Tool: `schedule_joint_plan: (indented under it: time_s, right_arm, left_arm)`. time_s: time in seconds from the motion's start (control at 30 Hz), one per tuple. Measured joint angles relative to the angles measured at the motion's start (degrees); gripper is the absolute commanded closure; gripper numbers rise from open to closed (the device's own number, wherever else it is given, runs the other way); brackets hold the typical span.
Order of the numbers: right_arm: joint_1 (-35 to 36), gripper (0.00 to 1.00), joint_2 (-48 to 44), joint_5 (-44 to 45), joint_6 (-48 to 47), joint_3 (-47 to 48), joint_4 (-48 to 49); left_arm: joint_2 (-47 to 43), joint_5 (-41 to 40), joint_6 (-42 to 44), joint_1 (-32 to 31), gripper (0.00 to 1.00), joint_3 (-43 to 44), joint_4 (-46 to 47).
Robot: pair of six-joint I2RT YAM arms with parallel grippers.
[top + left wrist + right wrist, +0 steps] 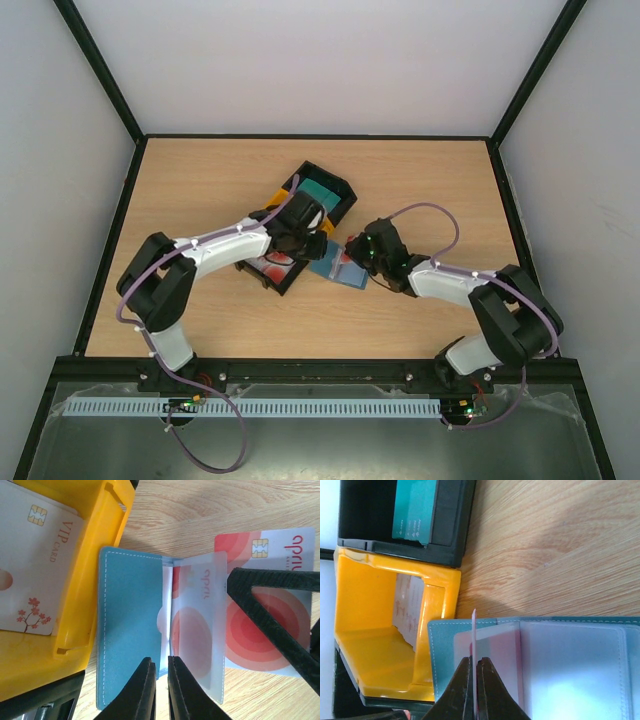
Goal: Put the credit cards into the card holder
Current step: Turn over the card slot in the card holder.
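The slate-blue card holder [130, 630] lies open on the table beside the yellow tray, also in the top view [335, 266]. One red-and-white credit card [192, 635] sits inside a clear sleeve. My right gripper [474, 661] is shut on another credit card [474, 627], held edge-on over the holder's [440, 655] left page. In the left wrist view that card [280, 560] shows red circles behind a right finger [270, 615]. My left gripper [161, 680] is almost shut, pinching the holder's near edge by the fold.
A yellow tray [107, 555] with a white VIP card [35, 565] touches the holder's left side. A black tray holds a teal card stack [415, 510]. Another black tray with red cards [268, 268] lies under my left arm. Dark frame walls ring the table.
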Motion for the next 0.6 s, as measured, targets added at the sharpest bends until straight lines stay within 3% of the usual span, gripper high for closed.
schedule_joint_plan:
  time_s: [0.6]
  right_arm:
    - [0.2,0.98,9.3,-3.7,0.3,3.1,3.7]
  left_arm:
    - [-4.2,2.5,0.2,0.9,0.85,-2.7,0.7]
